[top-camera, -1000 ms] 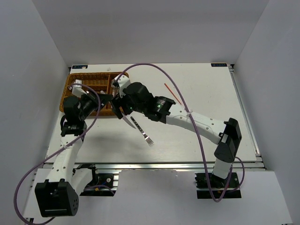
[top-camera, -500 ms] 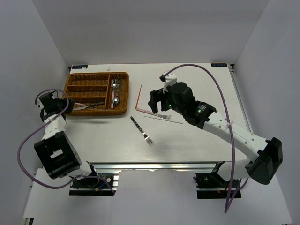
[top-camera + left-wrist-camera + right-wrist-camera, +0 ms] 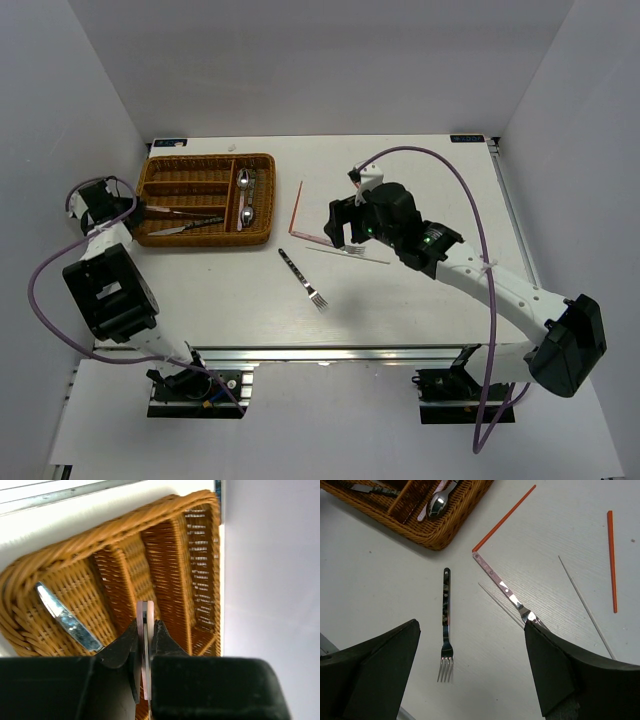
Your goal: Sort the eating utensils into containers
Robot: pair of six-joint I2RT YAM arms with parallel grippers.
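Firmly, left end effector (image 3: pixel 145 629) clamps pink-handled utensil (image 3: pixel 145 611) at tray (image 3: pixel 100 534) rim; right end effector (image 3: pixel 471 630) apart.

Cut off by far edge of right wrist view: wicker tray (image 3: pixel 422 530). Hidden behind right gripper (image 3: pixel 471 626) finger: tines of pink-handled fork (image 3: pixel 492 575). Clamped edge-on in left gripper (image 3: pixel 145 625), kind untellable: thin pink piece (image 3: pixel 145 611). Hidden behind same gripper: near end of knife blade (image 3: pixel 65 620).
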